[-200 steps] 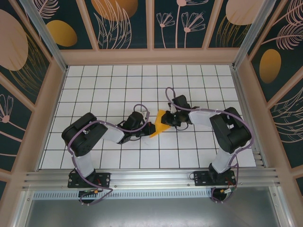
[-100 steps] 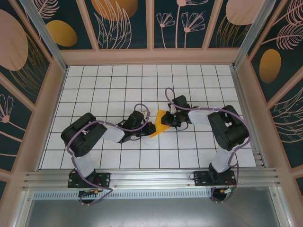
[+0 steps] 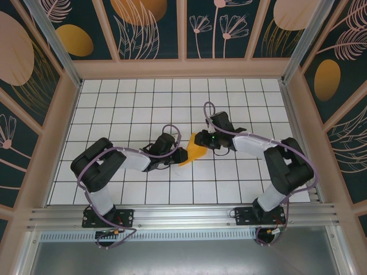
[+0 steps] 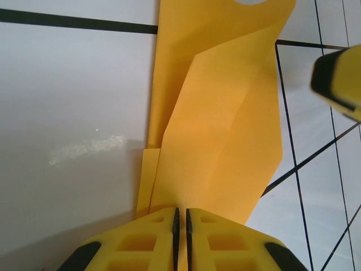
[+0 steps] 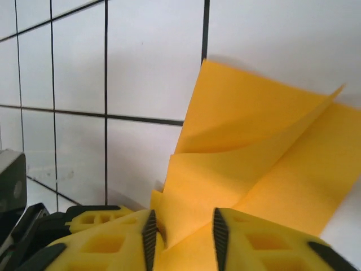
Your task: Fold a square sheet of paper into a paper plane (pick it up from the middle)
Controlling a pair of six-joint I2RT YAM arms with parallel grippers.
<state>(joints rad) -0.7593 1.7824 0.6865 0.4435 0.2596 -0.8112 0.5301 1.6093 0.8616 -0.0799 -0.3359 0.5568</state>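
Lying near the middle of the white gridded worktop (image 3: 126, 103), the folded paper (image 3: 195, 150) sits between the tips of the two black arms. It is orange-yellow and creased into overlapping flaps. The left arm (image 3: 143, 161) reaches it from the left, the right arm (image 3: 252, 143) from the right.

In the left wrist view the paper (image 4: 220, 130) stretches away from the yellow fingers (image 4: 141, 245). A long crease runs up it and a narrow strip shows along its left edge. The left jaws stand almost together with a thin dark slit between them; I cannot tell whether they pinch the paper or only rest over its near end. A yellow-and-black fingertip (image 4: 338, 79) shows at the right edge, just beside the paper.

In the right wrist view the right jaws are released. Their yellow fingers (image 5: 113, 245) stand apart, with the paper (image 5: 265, 152) rising in the gap and its flaps fanning out beyond.
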